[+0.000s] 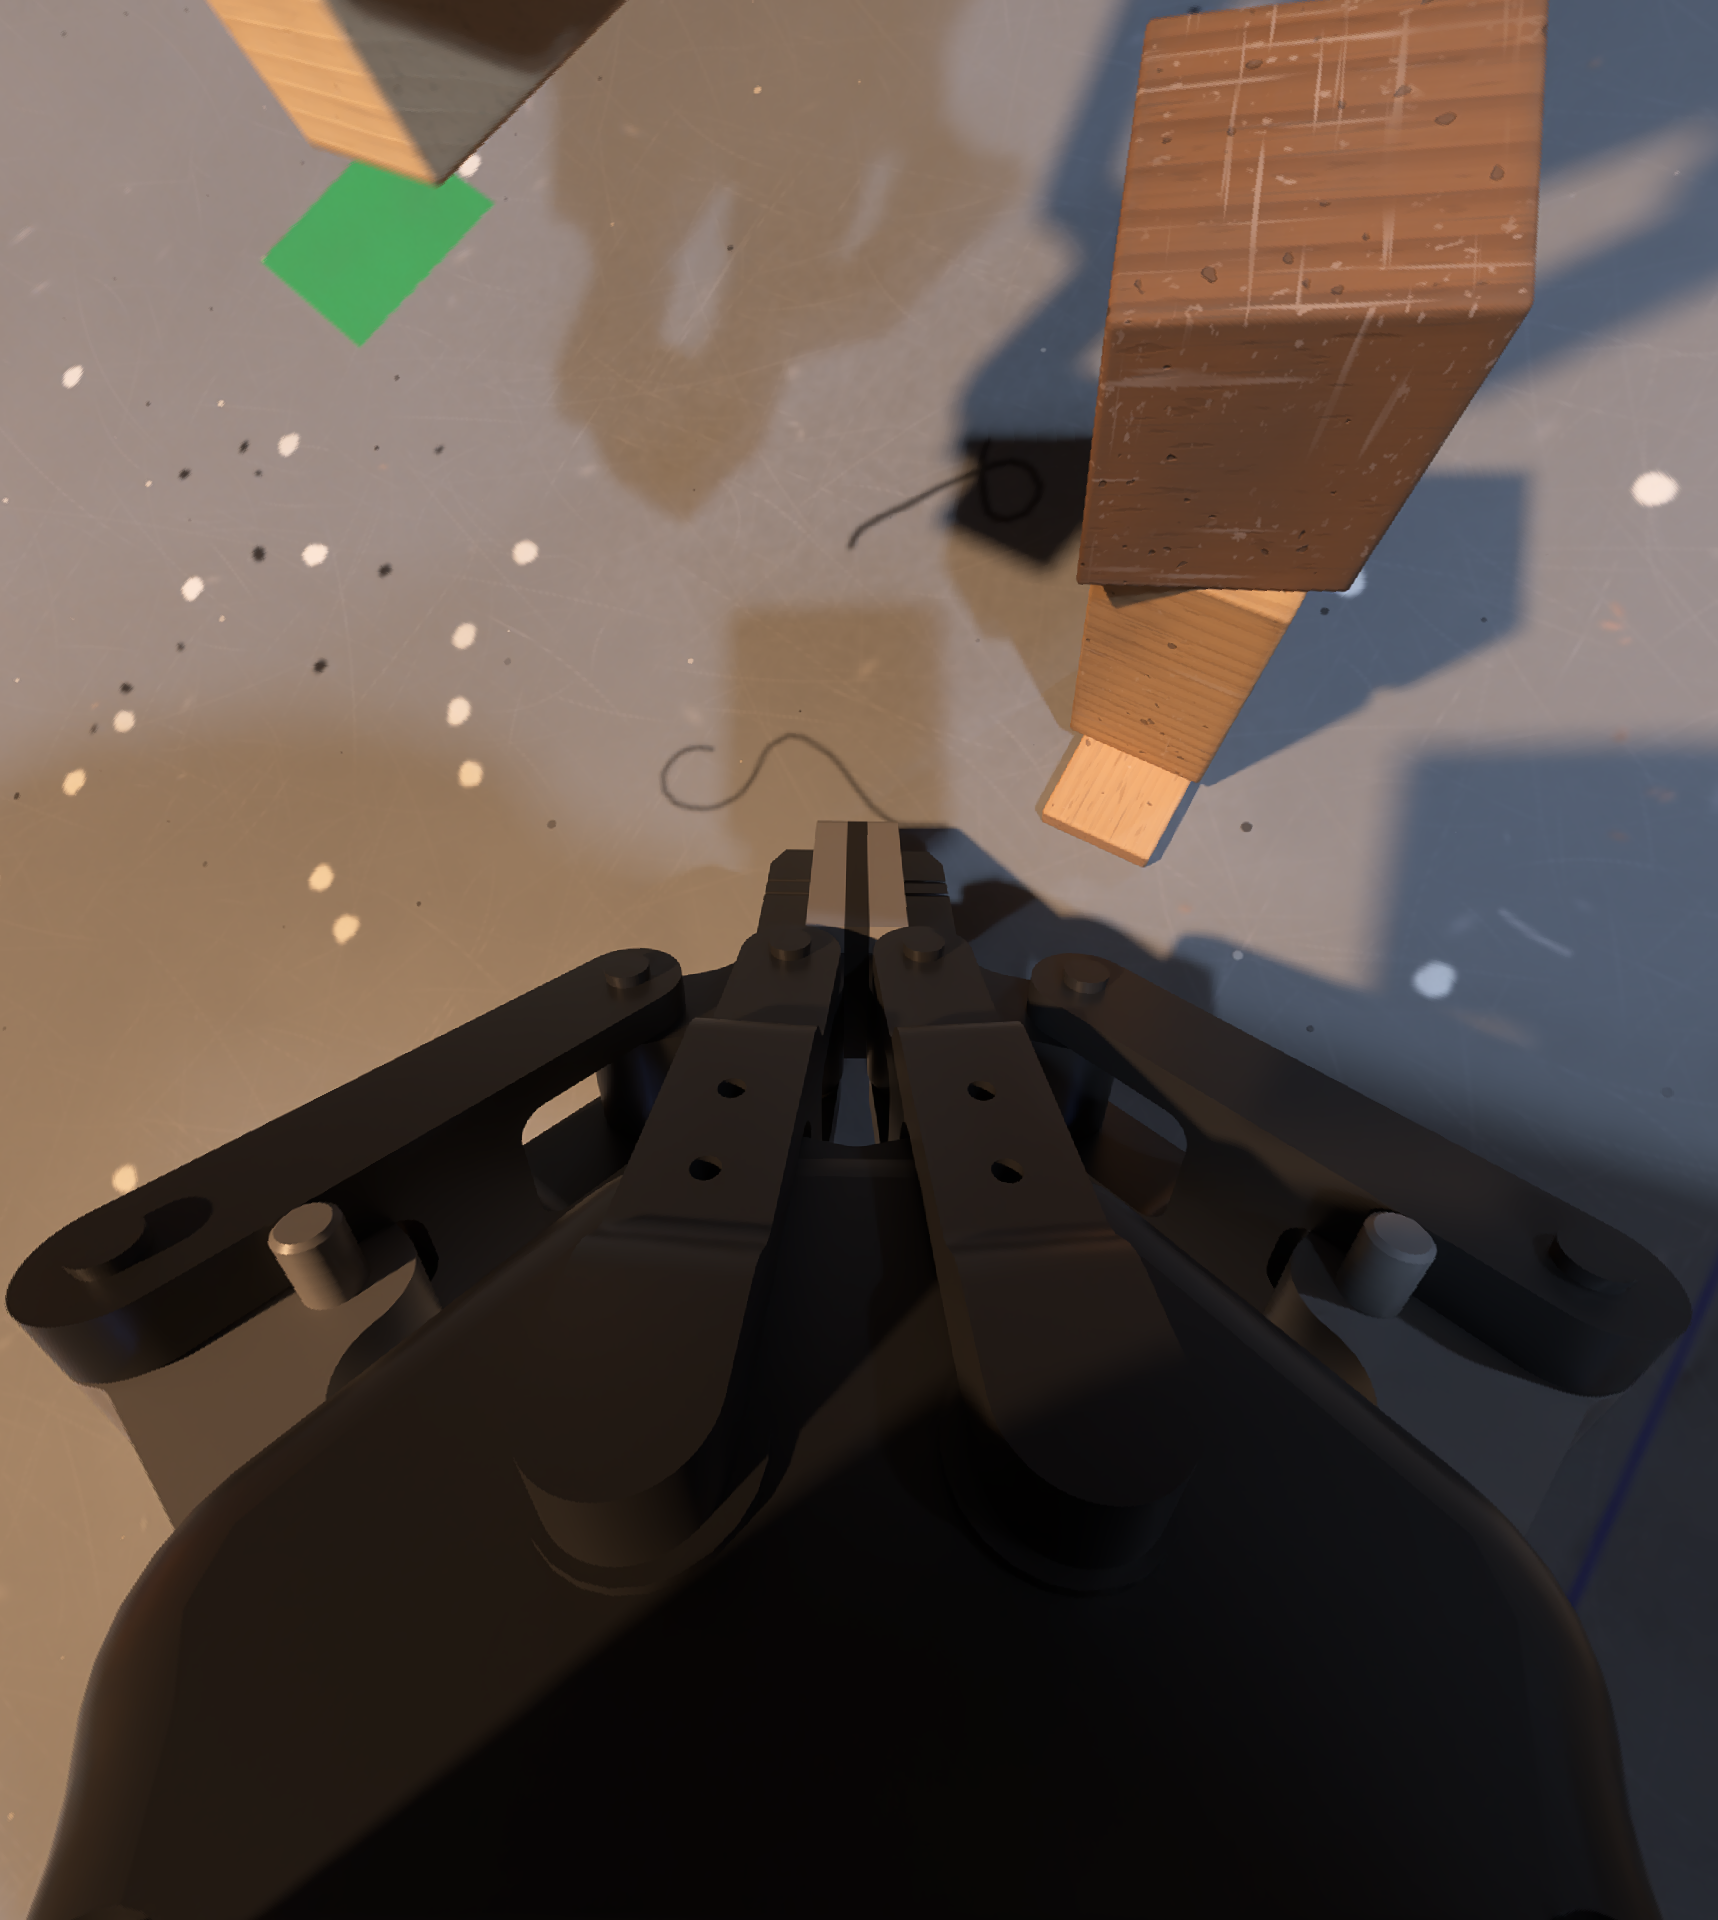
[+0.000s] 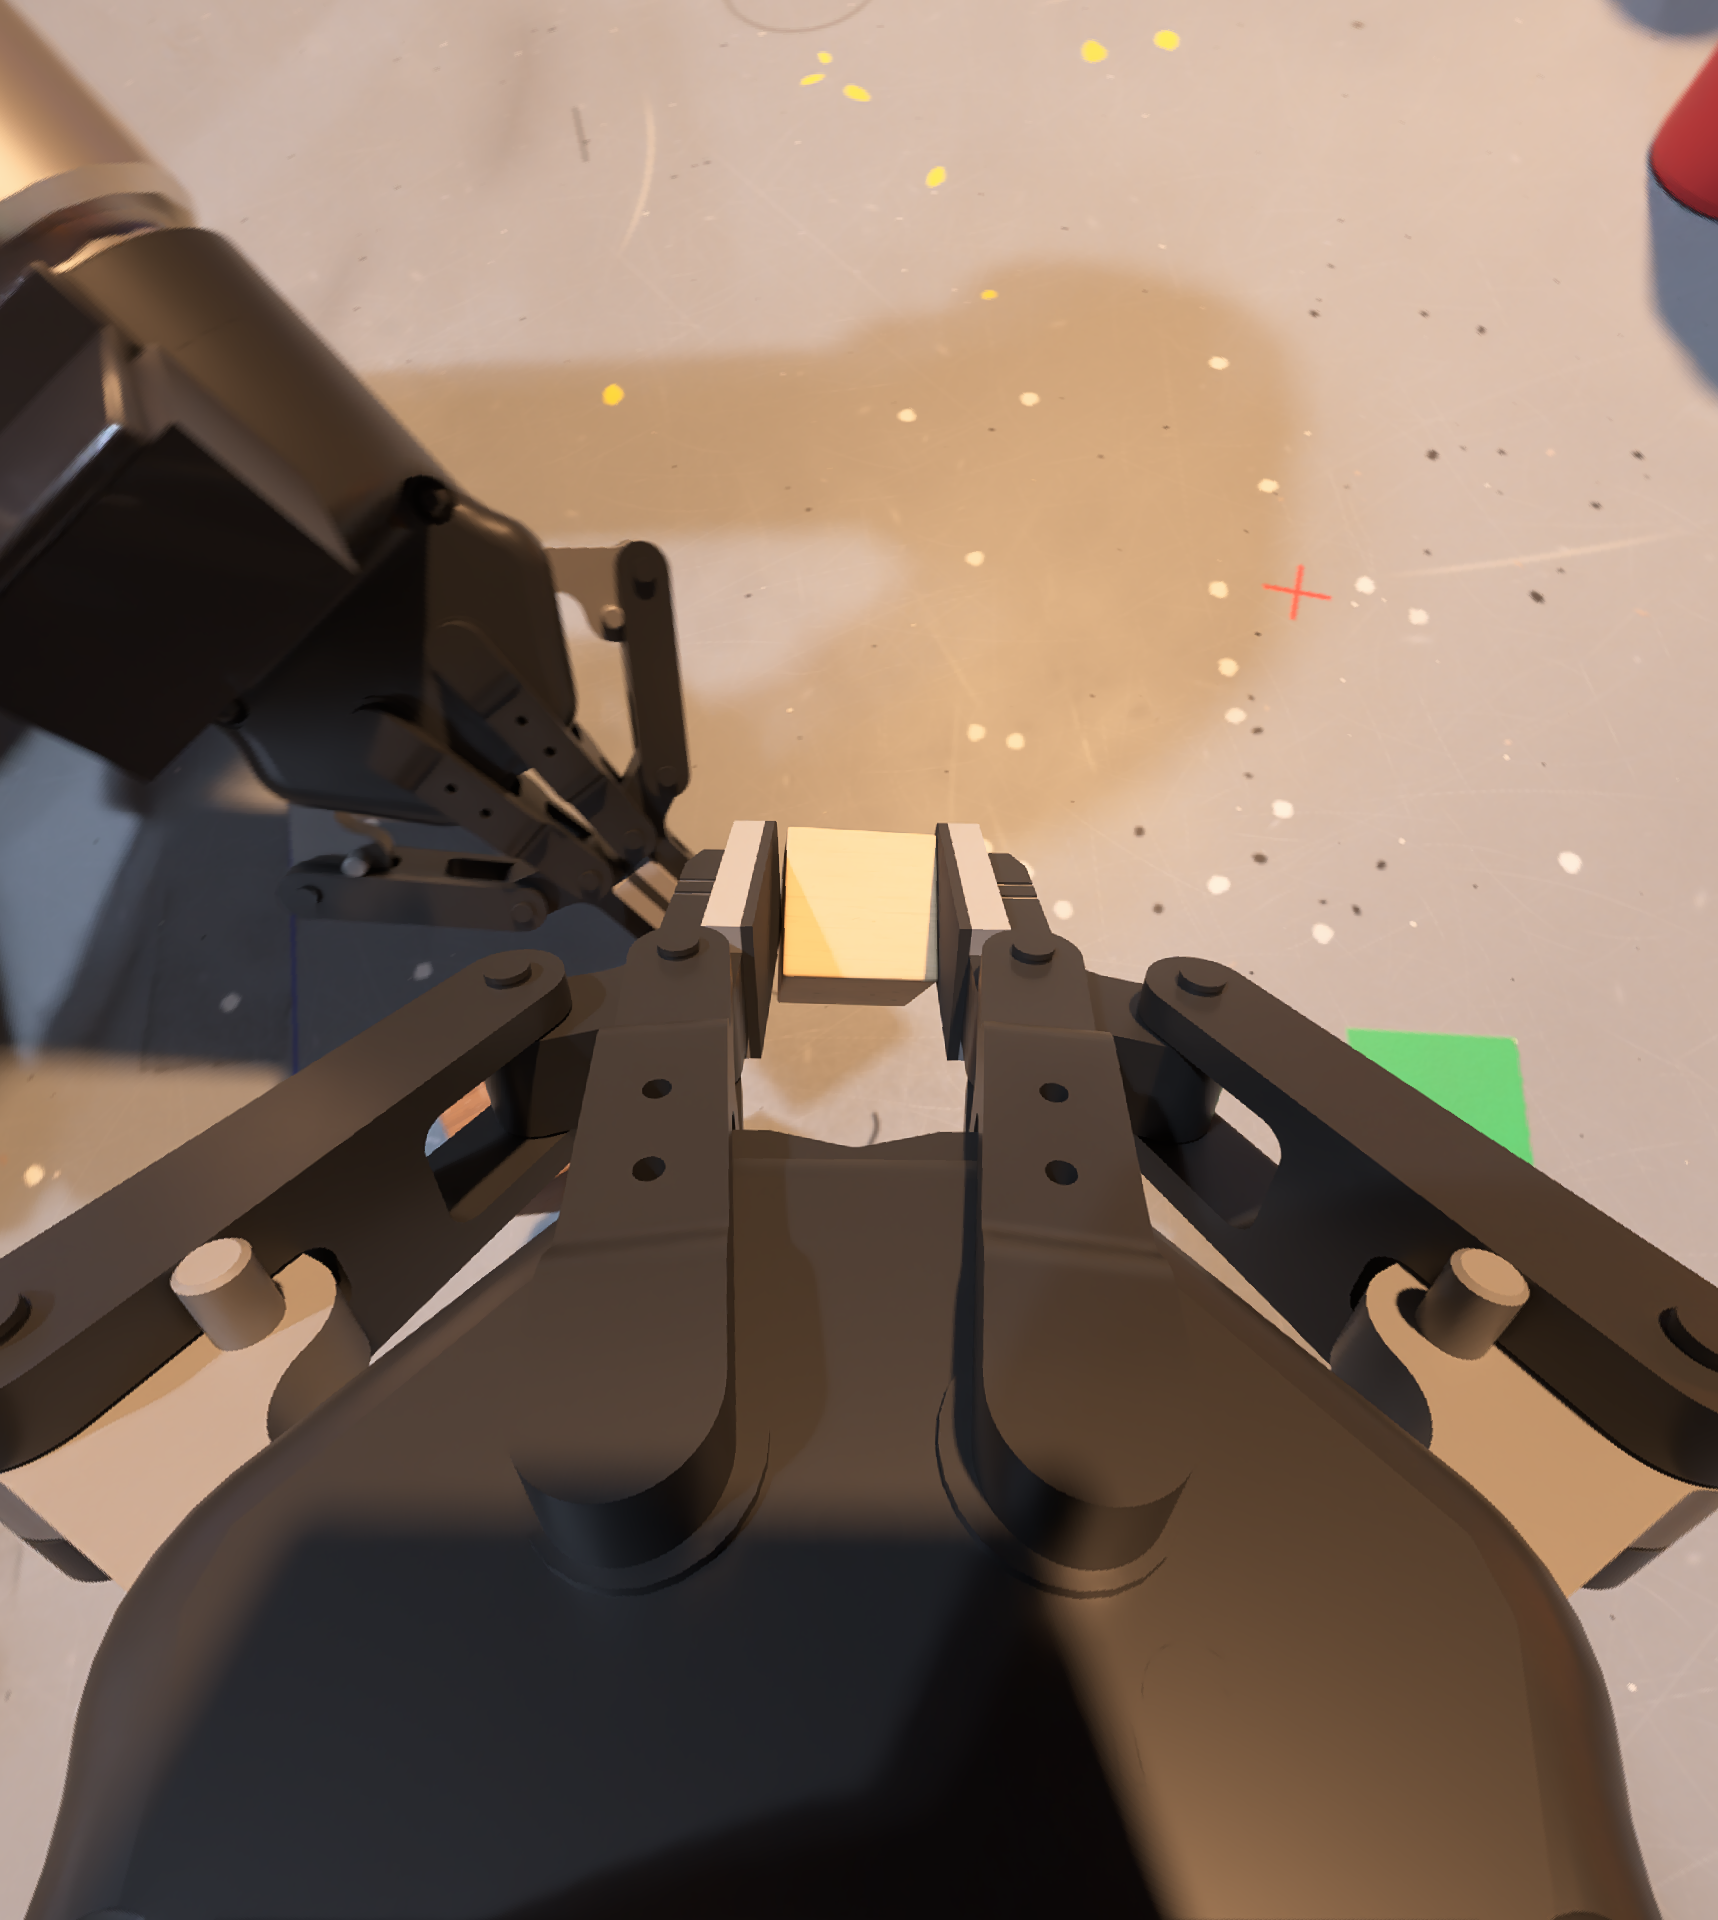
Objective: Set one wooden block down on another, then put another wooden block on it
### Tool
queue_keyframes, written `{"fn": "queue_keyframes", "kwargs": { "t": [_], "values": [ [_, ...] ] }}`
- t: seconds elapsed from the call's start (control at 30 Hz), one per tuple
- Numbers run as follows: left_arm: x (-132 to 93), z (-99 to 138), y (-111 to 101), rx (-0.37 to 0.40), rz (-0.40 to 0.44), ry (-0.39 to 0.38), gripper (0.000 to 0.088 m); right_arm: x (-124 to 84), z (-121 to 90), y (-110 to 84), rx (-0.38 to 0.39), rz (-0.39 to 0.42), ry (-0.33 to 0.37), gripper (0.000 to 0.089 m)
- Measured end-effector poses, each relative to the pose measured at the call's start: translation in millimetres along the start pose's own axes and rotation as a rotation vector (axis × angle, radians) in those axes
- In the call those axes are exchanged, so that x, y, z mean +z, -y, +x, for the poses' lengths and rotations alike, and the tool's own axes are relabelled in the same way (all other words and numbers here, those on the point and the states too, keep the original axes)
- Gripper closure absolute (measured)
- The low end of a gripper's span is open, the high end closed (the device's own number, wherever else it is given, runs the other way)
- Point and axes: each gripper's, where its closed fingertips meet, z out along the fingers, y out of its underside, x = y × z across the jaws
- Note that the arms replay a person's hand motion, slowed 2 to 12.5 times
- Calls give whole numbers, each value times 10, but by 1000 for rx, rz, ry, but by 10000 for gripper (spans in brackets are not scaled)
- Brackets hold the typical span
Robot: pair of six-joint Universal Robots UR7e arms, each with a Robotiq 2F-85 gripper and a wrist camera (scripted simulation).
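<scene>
Left wrist view: the left end effector (image 1: pixel 858 878) is pressed together, empty, above the table (image 1: pixel 211 623); a dark wooden block (image 1: pixel 1312 301) sits on a lighter block (image 1: pixel 1172 675).

Right wrist view: the right end effector (image 2: pixel 857 914) is clamped on a pale block (image 2: pixel 855 914). Likely the final stacking step; next, carry it over the stack and lower it squarely.

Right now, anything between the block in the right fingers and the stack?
Nothing visible in the gap: the left wrist view shows only table between the held block and the dark block topping the stack. The shut left gripper hangs close beside the right fingers, so watch that side.
</scene>
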Motion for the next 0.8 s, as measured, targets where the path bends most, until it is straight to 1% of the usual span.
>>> {"fn": "queue_keyframes", "kwargs": {
  "t": [0.2, 0.37, 0.53, 0.8],
  "values": [
    [0, 0, 0, -6, 2, -4, 882, -105, -172, -17, -89, -39, 40, 628],
    [0, -1, 0, -6, 3, -4, 882, -156, -302, -69, -142, -80, 76, 628],
    [-1, 0, 0, -4, 3, -3, 882, -181, -412, -116, -175, -109, 115, 628],
    [0, 1, 0, -7, 3, -5, 882, -171, -544, -188, -203, -151, 167, 628]
  ]
}}
